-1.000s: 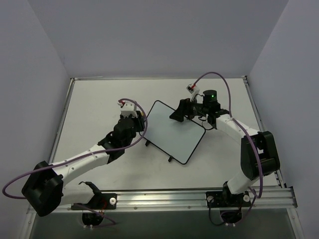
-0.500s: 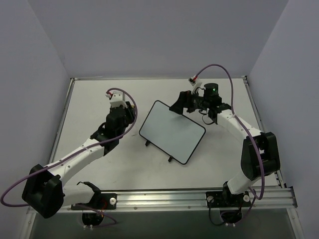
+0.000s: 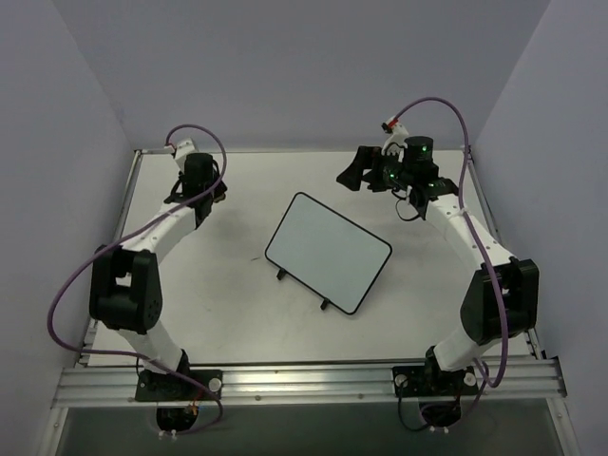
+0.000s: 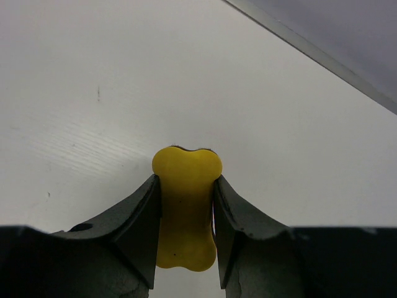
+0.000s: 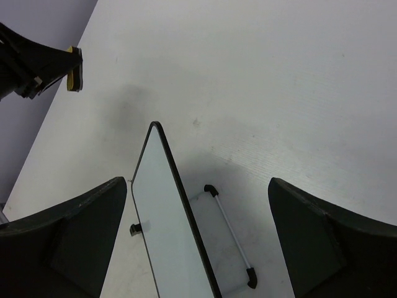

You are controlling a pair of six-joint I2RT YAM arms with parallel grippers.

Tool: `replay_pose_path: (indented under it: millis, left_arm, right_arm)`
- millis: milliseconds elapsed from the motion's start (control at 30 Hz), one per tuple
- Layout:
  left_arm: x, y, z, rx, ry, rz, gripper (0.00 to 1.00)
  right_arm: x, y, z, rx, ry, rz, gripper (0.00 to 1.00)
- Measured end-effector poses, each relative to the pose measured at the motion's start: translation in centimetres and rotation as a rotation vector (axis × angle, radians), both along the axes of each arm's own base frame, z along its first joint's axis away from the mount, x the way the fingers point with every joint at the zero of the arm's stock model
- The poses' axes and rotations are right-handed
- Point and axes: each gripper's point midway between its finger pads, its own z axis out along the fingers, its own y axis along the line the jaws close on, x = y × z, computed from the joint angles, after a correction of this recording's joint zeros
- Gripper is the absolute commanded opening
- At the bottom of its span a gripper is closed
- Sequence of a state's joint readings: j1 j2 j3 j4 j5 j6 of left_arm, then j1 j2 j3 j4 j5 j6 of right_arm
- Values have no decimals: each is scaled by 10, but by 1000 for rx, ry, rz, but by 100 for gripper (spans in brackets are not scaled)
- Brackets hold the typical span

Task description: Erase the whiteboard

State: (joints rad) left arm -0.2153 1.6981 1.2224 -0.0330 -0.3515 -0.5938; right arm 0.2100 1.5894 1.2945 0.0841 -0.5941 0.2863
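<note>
The whiteboard stands tilted on two black feet at the table's middle; its glossy white face shows no writing. The right wrist view shows the whiteboard edge-on, with its rear support rod. My left gripper is at the far back left, well apart from the board, shut on a small yellow eraser well above the table. That eraser also shows in the right wrist view. My right gripper is open and empty, raised behind the board's top edge, as its wrist view shows.
The white table is bounded by a metal rail at the back and grey walls on the left and right. The arm bases sit on the aluminium rail at the near edge.
My left gripper has swung from the board's left edge to the far back left, carrying the eraser. My right gripper has left the board's top right edge and moved up and back.
</note>
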Motion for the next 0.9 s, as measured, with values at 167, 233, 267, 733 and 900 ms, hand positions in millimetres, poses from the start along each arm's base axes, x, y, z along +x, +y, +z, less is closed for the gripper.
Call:
replay_pose_path:
  millis: [167, 233, 267, 733, 900]
  left_arm:
    - [42, 37, -31, 19, 118, 90, 32]
    - [58, 49, -40, 17, 139, 113, 35]
    - [61, 54, -45, 16, 153, 120, 37]
    - [63, 83, -84, 44, 285, 136, 64]
    - [64, 81, -80, 45, 279, 123, 65]
  right_arm:
    - [-6, -9, -1, -35, 20, -34, 93]
    - [-8, -11, -1, -48, 21, -42, 94]
    - [-9, -12, 0, -53, 22, -45, 94]
    - [-14, -15, -4, -69, 40, -45, 97]
    - [-14, -15, -4, -76, 36, -43, 98]
